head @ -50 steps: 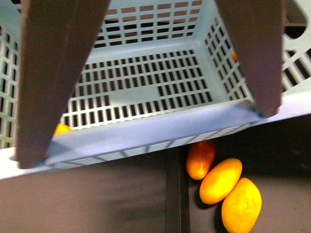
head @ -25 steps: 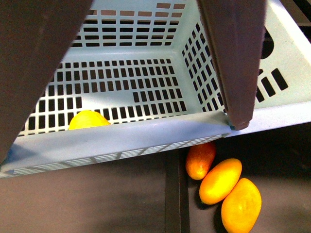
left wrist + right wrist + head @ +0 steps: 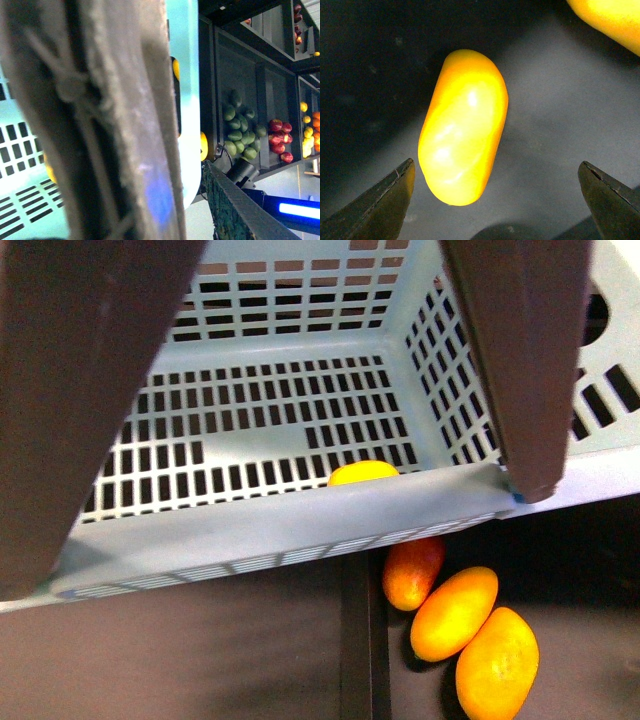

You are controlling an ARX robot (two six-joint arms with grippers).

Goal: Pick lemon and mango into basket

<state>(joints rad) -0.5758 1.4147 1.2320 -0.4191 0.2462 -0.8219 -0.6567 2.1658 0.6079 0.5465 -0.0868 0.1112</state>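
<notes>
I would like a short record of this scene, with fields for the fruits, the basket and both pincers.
lemon: inside the basket, by its near wall
mango: on the dark surface, outside the basket
basket: close to the front camera, only the lemon seen inside
right pincer: open, over the mango, not touching
left pincer: state cannot be told

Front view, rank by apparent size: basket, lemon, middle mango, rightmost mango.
1. basket, by far.
2. rightmost mango.
3. middle mango.
4. lemon: only its top shows over the rim.
</notes>
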